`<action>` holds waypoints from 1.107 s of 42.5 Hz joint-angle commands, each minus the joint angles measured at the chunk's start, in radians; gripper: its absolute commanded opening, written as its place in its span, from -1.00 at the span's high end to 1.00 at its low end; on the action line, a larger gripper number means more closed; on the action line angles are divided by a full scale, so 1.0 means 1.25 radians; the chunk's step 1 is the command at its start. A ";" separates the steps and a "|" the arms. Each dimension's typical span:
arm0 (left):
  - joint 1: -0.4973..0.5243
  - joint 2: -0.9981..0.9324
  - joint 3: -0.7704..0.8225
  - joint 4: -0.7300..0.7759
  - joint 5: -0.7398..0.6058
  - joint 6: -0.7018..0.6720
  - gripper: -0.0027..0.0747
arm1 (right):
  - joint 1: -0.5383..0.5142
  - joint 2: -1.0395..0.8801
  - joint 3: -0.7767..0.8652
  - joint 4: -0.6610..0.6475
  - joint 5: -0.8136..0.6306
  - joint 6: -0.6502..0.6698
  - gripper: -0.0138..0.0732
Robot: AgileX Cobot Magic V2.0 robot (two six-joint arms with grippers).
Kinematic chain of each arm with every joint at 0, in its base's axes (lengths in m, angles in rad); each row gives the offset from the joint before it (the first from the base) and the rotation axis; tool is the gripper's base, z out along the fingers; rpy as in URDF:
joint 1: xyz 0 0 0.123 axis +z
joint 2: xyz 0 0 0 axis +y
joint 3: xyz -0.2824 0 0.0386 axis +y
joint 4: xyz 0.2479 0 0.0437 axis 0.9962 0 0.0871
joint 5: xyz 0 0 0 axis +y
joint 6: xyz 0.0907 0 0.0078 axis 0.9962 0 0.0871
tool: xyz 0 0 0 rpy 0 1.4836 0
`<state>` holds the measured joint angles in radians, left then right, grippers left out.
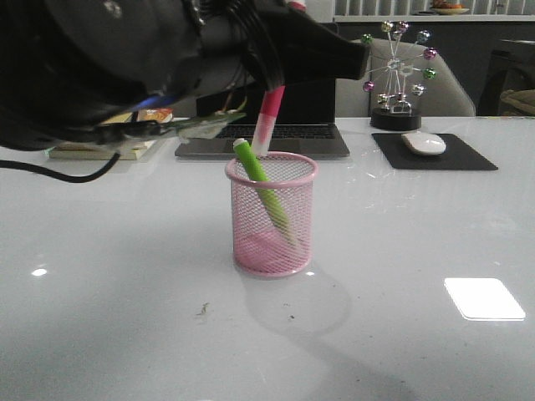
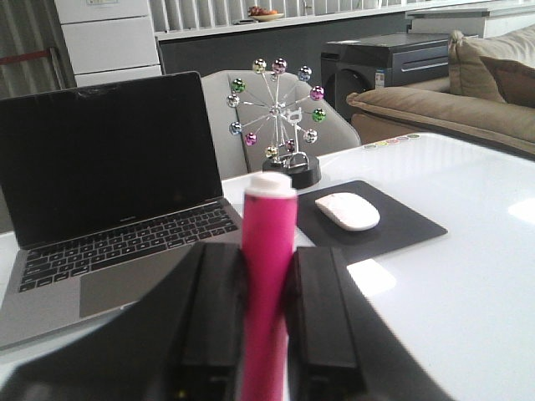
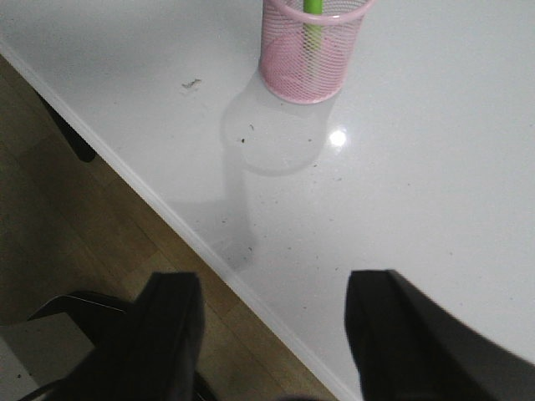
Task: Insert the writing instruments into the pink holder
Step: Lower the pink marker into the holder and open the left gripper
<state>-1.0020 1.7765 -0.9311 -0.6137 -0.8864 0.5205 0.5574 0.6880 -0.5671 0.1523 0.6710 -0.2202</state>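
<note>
In the front view's centre the pink mesh holder (image 1: 272,215) already leans the green highlighter (image 1: 262,188) inside, while the left gripper (image 2: 269,322) pinches the magenta highlighter (image 1: 267,123) pale end down over the rim, apparently for dropping in; the right gripper (image 3: 272,334) hangs spread, holding nothing

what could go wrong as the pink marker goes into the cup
The pink marker, clamped in the left gripper, hangs tilted near the back rim of the pink cup; it could catch the rim and tip the cup. The green marker leans across the inside and may block it.
</note>
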 commanded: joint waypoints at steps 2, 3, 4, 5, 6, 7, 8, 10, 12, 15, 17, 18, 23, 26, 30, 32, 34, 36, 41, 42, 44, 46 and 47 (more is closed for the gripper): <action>-0.003 0.002 -0.058 0.028 -0.076 -0.012 0.69 | -0.006 -0.003 -0.023 0.001 -0.046 -0.007 -0.44; -0.003 0.009 -0.067 0.026 -0.076 -0.012 0.69 | -0.006 -0.003 -0.023 0.001 -0.046 -0.007 -0.44; -0.003 0.017 -0.072 0.026 -0.076 -0.012 0.69 | -0.006 -0.003 -0.023 0.001 -0.046 -0.007 -0.44; -0.003 0.026 -0.079 0.026 -0.076 -0.012 0.69 | -0.006 -0.003 -0.023 0.001 -0.046 -0.007 -0.44; -0.003 0.030 -0.082 0.026 -0.076 -0.012 0.69 | -0.006 -0.003 -0.023 0.001 -0.046 -0.007 -0.44; -0.003 0.038 -0.086 0.026 -0.078 -0.012 0.69 | -0.006 -0.003 -0.023 0.001 -0.046 -0.007 -0.44; -0.003 0.043 -0.087 0.026 -0.078 -0.012 0.69 | -0.006 -0.003 -0.023 0.001 -0.046 -0.007 -0.44; -0.003 0.052 -0.091 0.026 -0.081 -0.012 0.69 | -0.006 -0.003 -0.023 0.001 -0.046 -0.007 -0.44; 0.000 0.061 -0.093 0.026 -0.086 -0.012 0.69 | -0.006 -0.003 -0.023 0.001 -0.046 -0.007 -0.44; 0.006 0.075 -0.093 0.026 -0.089 -0.012 0.69 | -0.006 -0.003 -0.023 0.001 -0.046 -0.007 -0.44; 0.012 0.081 -0.093 0.026 -0.089 -0.012 0.69 | -0.006 -0.003 -0.023 0.001 -0.046 -0.007 -0.44; 0.014 0.089 -0.093 0.025 -0.087 -0.012 0.69 | -0.006 -0.003 -0.023 0.001 -0.046 -0.007 -0.44; 0.021 0.104 -0.093 0.025 -0.068 -0.015 0.69 | -0.006 -0.003 -0.023 0.001 -0.046 -0.007 -0.44; 0.021 0.111 -0.093 0.025 -0.060 -0.015 0.69 | -0.006 -0.003 -0.023 0.001 -0.046 -0.007 -0.44; 0.021 0.118 -0.093 0.025 -0.060 -0.015 0.63 | -0.006 -0.003 -0.023 0.001 -0.046 -0.007 -0.44; 0.021 0.121 -0.093 0.025 -0.059 -0.015 0.55 | -0.006 -0.003 -0.023 0.001 -0.046 -0.007 -0.44; 0.021 0.123 -0.093 0.025 -0.059 -0.015 0.44 | -0.006 -0.003 -0.023 0.001 -0.046 -0.007 -0.44; 0.021 0.125 -0.093 0.025 -0.059 -0.015 0.32 | -0.006 -0.003 -0.023 0.001 -0.046 -0.007 -0.44; 0.021 0.125 -0.093 0.025 -0.063 -0.015 0.02 | -0.006 -0.003 -0.023 0.001 -0.046 -0.007 -0.44; 0.021 0.125 -0.093 0.025 -0.065 -0.015 -0.03 | -0.006 -0.003 -0.023 0.001 -0.046 -0.007 -0.44; 0.021 0.125 -0.093 0.025 -0.065 -0.015 -0.10 | -0.006 -0.003 -0.023 0.001 -0.046 -0.007 -0.44; 0.021 0.119 -0.093 0.025 -0.055 -0.011 -0.13 | -0.006 -0.003 -0.023 0.001 -0.046 -0.007 -0.44; 0.021 0.113 -0.093 0.025 -0.046 -0.002 -0.12 | -0.006 -0.003 -0.023 0.001 -0.046 -0.007 -0.44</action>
<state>-0.9750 1.9817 -1.0176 -0.6070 -0.8846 0.5120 0.5574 0.6880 -0.5671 0.1523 0.6710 -0.2202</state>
